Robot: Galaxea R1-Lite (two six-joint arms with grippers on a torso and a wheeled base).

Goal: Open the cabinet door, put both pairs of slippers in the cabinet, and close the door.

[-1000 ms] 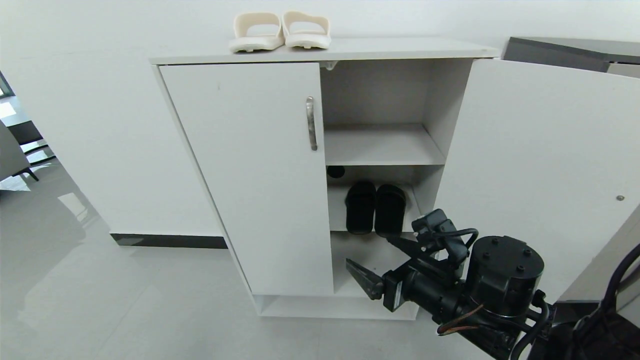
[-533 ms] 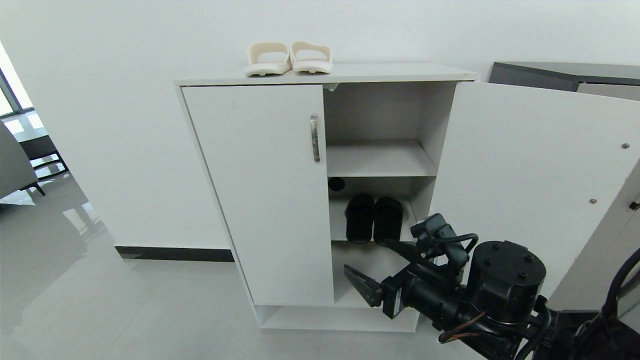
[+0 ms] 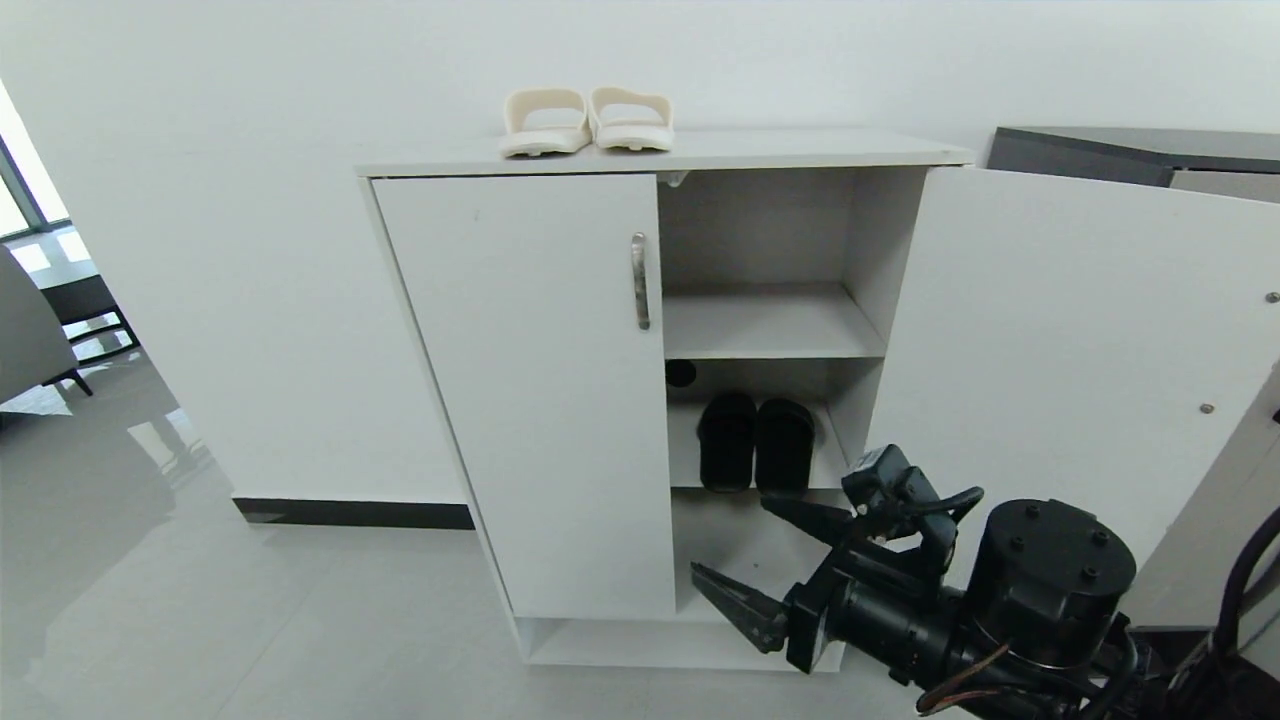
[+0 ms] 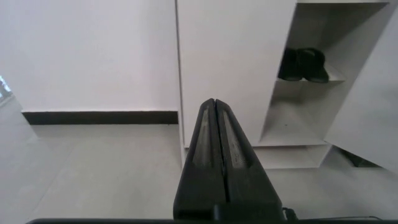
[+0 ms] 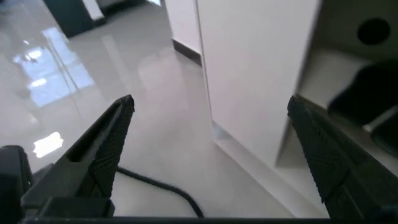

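The white cabinet (image 3: 520,380) has its right door (image 3: 1060,370) swung wide and its left door shut. A black pair of slippers (image 3: 755,443) rests on the middle shelf, also seen as the black slippers (image 4: 303,65) in the left wrist view. A cream pair of slippers (image 3: 587,119) lies on the cabinet top. My right gripper (image 3: 760,555) hangs open and empty in front of the lower shelves. My left gripper (image 4: 215,124) is shut and empty, low over the floor, facing the cabinet.
A metal handle (image 3: 640,281) sits on the shut left door. The upper shelf (image 3: 770,325) and bottom shelf (image 3: 740,545) are bare. A grey cabinet (image 3: 1130,150) stands at the right. Open grey floor (image 3: 200,620) lies to the left, with a chair at the far left.
The head view has shifted, so the cabinet sits lower and smaller in the picture. My right gripper has moved a little on the level and stays open. The slippers have not moved.
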